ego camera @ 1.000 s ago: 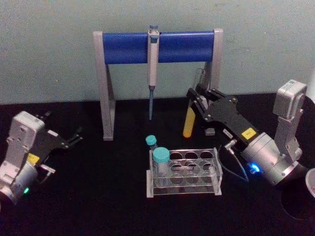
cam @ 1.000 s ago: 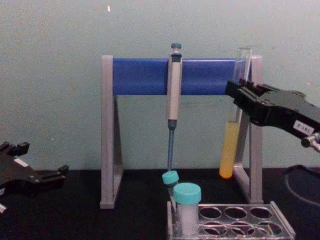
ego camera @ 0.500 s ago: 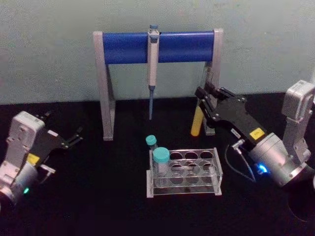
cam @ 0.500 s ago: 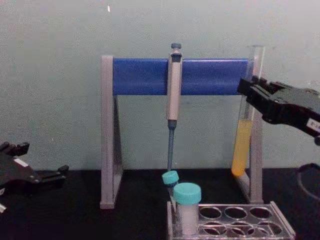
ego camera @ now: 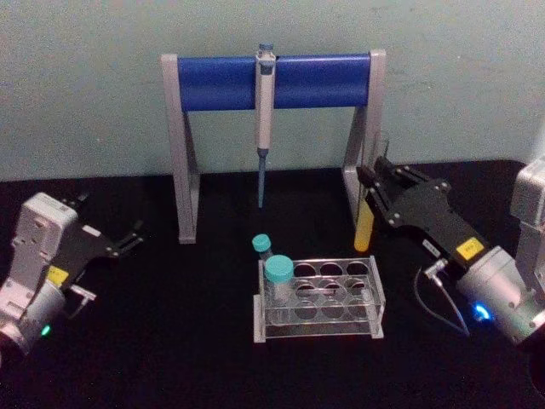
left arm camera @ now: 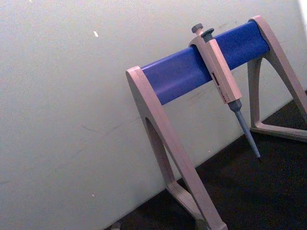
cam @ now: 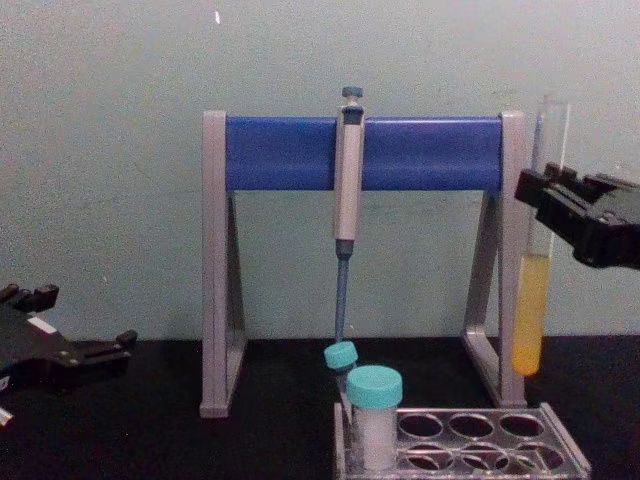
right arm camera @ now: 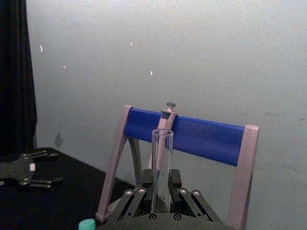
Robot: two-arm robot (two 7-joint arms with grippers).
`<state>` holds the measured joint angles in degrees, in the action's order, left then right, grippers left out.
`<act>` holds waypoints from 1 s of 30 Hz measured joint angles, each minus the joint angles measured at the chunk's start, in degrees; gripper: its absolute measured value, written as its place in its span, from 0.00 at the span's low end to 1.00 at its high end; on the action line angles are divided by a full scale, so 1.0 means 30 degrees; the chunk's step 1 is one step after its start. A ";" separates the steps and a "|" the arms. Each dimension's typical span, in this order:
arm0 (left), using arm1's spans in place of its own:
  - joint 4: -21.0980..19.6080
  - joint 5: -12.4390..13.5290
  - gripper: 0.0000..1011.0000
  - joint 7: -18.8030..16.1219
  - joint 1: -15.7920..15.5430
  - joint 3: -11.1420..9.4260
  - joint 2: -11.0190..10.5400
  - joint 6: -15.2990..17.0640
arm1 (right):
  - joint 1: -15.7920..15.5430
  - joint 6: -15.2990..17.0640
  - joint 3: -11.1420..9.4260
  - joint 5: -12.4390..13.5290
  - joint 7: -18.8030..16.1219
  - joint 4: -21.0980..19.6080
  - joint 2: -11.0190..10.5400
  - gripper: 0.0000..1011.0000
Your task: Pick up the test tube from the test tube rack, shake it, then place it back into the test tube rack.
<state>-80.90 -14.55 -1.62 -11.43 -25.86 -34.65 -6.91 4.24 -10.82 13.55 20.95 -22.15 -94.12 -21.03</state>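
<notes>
My right gripper is shut on the test tube, a slim clear tube with yellow-orange liquid in its lower part. It holds the tube upright in the air, behind and above the right end of the clear test tube rack. In the chest view the test tube hangs from the right gripper, its bottom above the rack. The right wrist view shows the tube's open top rising between the fingers. My left gripper rests open at the table's left.
A grey-and-blue pipette stand stands behind the rack, with a grey pipette hanging from its bar. The stand's right leg is close behind the held tube. Two teal-capped vials occupy the rack's left end.
The right gripper has carried the test tube rightward and a little lower, from left of the stand's right leg to its right. The left arm has not moved.
</notes>
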 joint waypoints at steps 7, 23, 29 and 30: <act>0.0000 0.0000 0.99 0.0000 0.0000 0.0001 0.0001 0.0000 | -0.0759 0.0411 0.0103 0.0178 -0.0367 -0.0775 -0.0315 0.23; -0.0001 0.0000 0.99 0.0000 0.0000 0.0000 0.0000 0.0000 | 0.1223 -0.0290 0.1748 0.0838 -0.1472 0.1267 0.0774 0.23; 0.0000 0.0000 0.99 0.0000 0.0000 0.0000 0.0000 0.0000 | 0.1925 -0.0752 0.1755 0.0498 -0.1123 0.2179 0.1151 0.23; -0.0001 0.0000 0.99 0.0000 0.0001 0.0000 0.0000 0.0000 | 0.2025 -0.0813 0.1690 0.0416 -0.1008 0.2343 0.1205 0.23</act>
<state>-80.90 -14.55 -1.62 -11.43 -25.86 -34.65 -6.91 10.32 -13.26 18.62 22.19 -25.17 -87.09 -17.42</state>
